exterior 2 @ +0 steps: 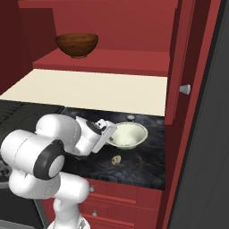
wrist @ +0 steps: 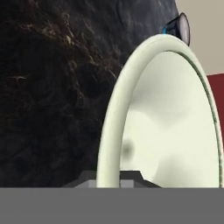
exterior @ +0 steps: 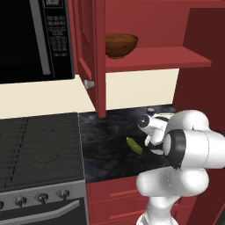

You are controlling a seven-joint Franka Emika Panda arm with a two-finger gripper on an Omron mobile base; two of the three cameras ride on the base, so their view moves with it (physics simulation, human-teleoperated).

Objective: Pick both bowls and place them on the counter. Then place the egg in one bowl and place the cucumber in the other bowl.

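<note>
The dark black marbled stone counter (exterior 2: 143,167) runs above red cabinets, with a grey stovetop (exterior: 39,140) joining its left edge and a cream wall strip behind it. Over the stovetop hangs a black microwave (exterior: 35,39). Above the counter is an open red wall cabinet whose door (exterior: 90,52) swings out over the counter's left part; a tall red panel closes the right edge.

On the counter's right half, towards the back edge, sits the pale white-greenish ceramic bowl with a wide flared rim (exterior 2: 129,134), upright and holding nothing. A small dark round object (exterior 2: 130,118) stands just behind it, at the back edge. The tiny pale cream egg (exterior 2: 116,159) lies on the stone just in front of the bowl, apart from it, nearer the front edge. The short green cucumber with a yellowish tip (exterior: 134,145) lies near the middle of the counter, with bare stone to its left and front.

The glossy dark-brown wooden bowl (exterior 2: 77,44) stands on the red cabinet shelf (exterior 2: 103,60) near its left end.

The two-finger gripper (wrist: 108,177) is at the pale bowl's near rim, its tips straddling that rim in the hand view; whether they pinch it cannot be told.
</note>
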